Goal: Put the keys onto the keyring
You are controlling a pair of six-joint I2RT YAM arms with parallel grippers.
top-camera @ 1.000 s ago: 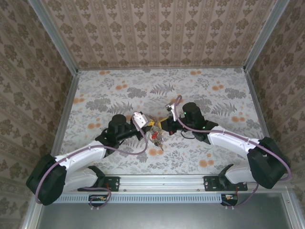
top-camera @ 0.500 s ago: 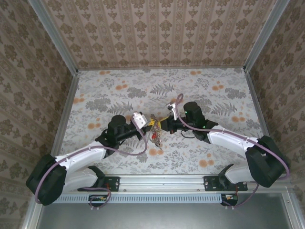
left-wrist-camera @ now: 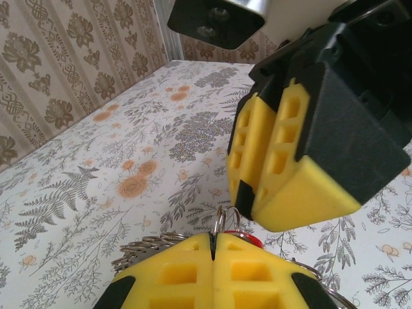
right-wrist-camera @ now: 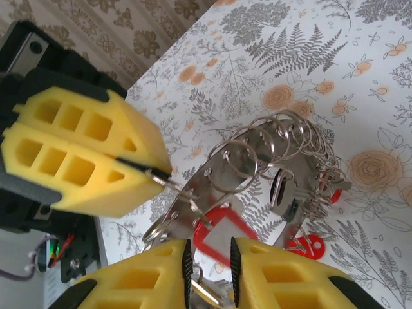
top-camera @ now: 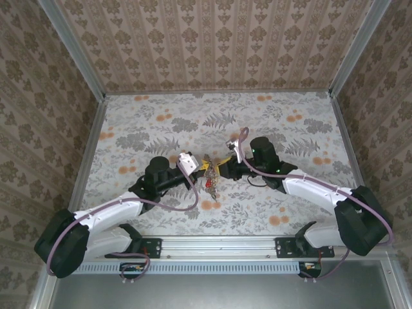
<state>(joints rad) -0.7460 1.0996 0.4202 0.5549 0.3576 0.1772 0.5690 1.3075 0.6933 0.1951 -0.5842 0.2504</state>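
Holding large thin grey metal keyring point(right-wrist-camera: 172, 185) over floral desk point(top-camera: 290, 129) centre | left pincer point(right-wrist-camera: 151, 170) clamped shut on its wire, steadying it for threading | right pincer point(right-wrist-camera: 209, 257) at 3 o'clock, pads narrowly parted, grip unclear | red-headed metal keys point(right-wrist-camera: 219, 235) dangle at 6 o'clock

Mid-table point(top-camera: 161, 116), the left gripper point(top-camera: 201, 165) and right gripper point(top-camera: 217, 168) meet tip to tip, the left one on the left; the keyring point(right-wrist-camera: 183, 193) lies between them, its edge caught in the left gripper's tips; the keys point(top-camera: 211, 185) hang under it, off the table, just nearer the arm bases than the tips; walls point(top-camera: 219, 45) stand behind and on both sides.
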